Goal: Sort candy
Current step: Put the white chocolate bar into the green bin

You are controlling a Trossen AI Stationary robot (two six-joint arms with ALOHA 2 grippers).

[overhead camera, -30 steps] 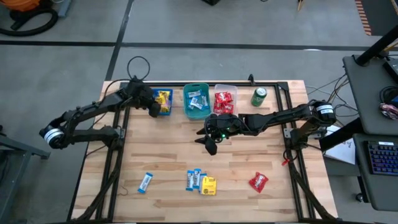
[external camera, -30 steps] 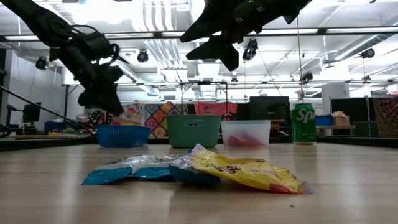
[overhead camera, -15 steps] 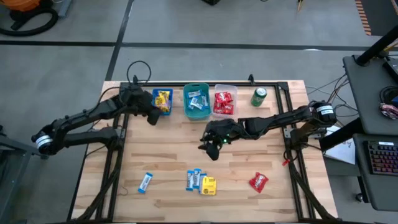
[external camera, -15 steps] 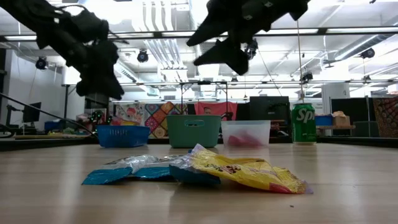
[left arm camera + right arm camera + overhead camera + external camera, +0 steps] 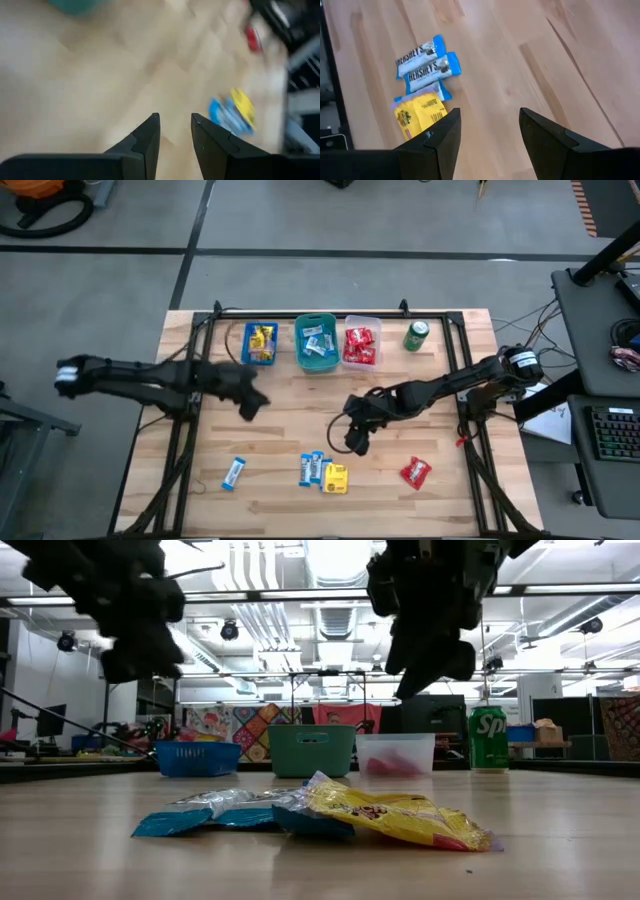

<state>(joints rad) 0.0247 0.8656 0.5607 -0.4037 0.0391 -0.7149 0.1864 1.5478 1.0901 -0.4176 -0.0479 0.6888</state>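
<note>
Right claw (image 5: 357, 442) hovers (parted) beside candy cluster (image 5: 323, 472).

Over the last second the left arm's dark two-finger gripper (image 5: 250, 402) has swung away from the blue plastic bin of yellow packets (image 5: 259, 344) to mid-table, fingers slightly apart. The right arm's dark gripper (image 5: 357, 442) (open, empty) has moved from below the clear red-candy bin (image 5: 360, 346) toward the yellow-and-blue wrapped packet cluster (image 5: 323, 472).

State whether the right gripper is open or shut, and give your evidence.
Open. In the right wrist view, the right gripper has bare wood between its two fingers, which hold nothing.
</note>
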